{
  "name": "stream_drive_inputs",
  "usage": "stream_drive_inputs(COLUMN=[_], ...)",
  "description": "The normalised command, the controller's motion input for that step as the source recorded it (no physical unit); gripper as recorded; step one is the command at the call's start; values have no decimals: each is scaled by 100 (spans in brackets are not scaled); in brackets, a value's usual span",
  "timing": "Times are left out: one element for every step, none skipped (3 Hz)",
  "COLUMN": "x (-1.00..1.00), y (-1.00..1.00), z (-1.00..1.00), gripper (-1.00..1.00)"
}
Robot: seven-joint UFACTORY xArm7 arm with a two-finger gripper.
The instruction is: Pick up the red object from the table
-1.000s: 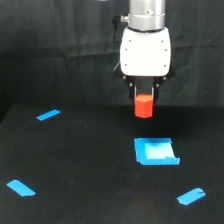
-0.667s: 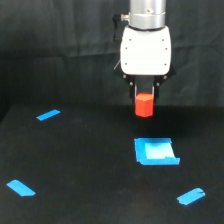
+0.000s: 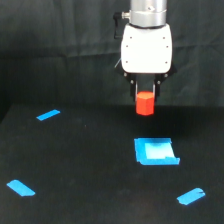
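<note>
On the black table [image 3: 75,165], tape strips [image 3: 48,115] lie at the exterior view's left. Right of them, the end effector [image 3: 145,97] is clamped on the red block [image 3: 145,103], held above the blue patch [image 3: 155,151].

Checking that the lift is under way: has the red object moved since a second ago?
Yes. The red object, held in the gripper, sits slightly higher above the blue square patch than before, so it has risen a little.
</note>
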Motion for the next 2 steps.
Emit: stream_drive_inputs(x=[3,3], y=[-4,-3], z=[17,14], gripper=[-96,-97])
